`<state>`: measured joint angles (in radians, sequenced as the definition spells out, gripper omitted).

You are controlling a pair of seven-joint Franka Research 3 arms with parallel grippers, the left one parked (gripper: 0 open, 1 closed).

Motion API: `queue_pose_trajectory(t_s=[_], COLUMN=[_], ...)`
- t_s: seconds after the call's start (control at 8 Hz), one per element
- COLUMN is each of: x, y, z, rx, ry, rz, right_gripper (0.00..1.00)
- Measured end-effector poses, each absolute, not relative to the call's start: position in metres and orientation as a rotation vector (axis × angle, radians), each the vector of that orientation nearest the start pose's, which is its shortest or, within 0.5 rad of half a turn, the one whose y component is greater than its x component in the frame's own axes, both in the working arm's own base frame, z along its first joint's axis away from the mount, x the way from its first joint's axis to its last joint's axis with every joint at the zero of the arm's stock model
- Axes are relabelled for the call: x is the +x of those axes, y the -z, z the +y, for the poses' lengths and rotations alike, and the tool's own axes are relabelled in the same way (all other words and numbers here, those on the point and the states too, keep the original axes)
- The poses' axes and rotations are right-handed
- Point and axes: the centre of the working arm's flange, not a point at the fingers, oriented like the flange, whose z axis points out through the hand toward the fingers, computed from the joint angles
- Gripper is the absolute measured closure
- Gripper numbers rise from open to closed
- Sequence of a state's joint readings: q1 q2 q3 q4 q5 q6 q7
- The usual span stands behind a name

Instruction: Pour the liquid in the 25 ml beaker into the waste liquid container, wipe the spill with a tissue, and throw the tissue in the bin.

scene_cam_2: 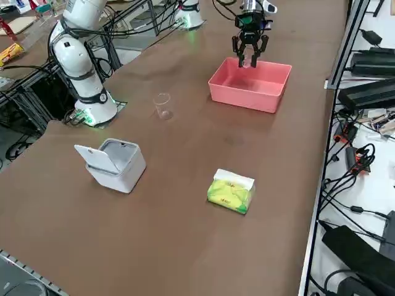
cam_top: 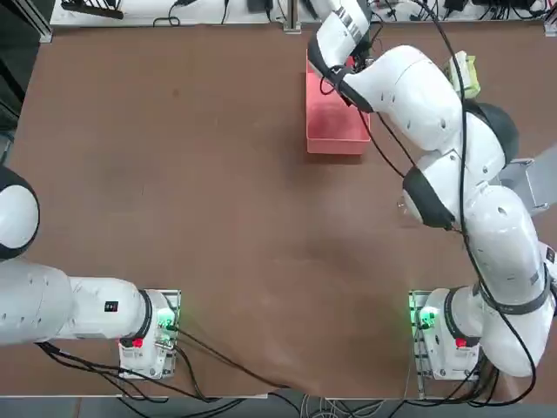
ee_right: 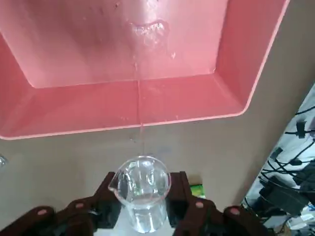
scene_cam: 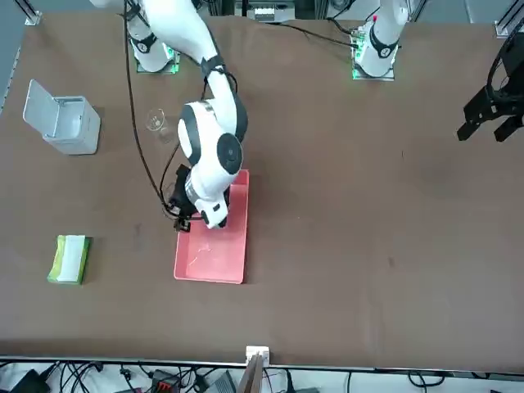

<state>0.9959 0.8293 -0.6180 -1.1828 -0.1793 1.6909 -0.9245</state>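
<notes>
My right gripper (ee_right: 142, 209) is shut on the 25 ml beaker (ee_right: 141, 194), a tiny clear glass held tilted just outside one long wall of the waste liquid container (ee_right: 123, 105), a pink low-walled tray. A thin stream runs from the beaker's spout over that wall to a small puddle (ee_right: 150, 29) on the tray floor. Some liquid is still in the beaker. From the right side, the gripper (scene_cam_2: 249, 55) hangs above the tray's (scene_cam_2: 247, 94) far end. The tissue is in view. I cannot tell if any spill lies on the table.
A larger clear beaker (scene_cam_2: 163, 106) stands upright on the table between the tray and my right arm's base. A white bin (scene_cam_2: 114, 163) with its lid open sits nearer the table's right edge, and a green tissue pack (scene_cam_2: 231, 191) lies beside it.
</notes>
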Motion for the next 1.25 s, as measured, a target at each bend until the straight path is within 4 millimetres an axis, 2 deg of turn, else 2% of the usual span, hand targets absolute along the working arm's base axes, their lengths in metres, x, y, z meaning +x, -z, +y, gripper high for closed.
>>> queue_pose_trajectory(t_s=[0.5,1.0,1.25], x=[0.611,0.603,0.602], y=[-0.328,-0.294,-0.289], z=[0.380,0.389,0.390], rx=[1.853,1.804,1.800], ry=[0.519,0.568,0.573], rz=[1.674,1.636,1.627], right_gripper=[0.51,0.51,0.51])
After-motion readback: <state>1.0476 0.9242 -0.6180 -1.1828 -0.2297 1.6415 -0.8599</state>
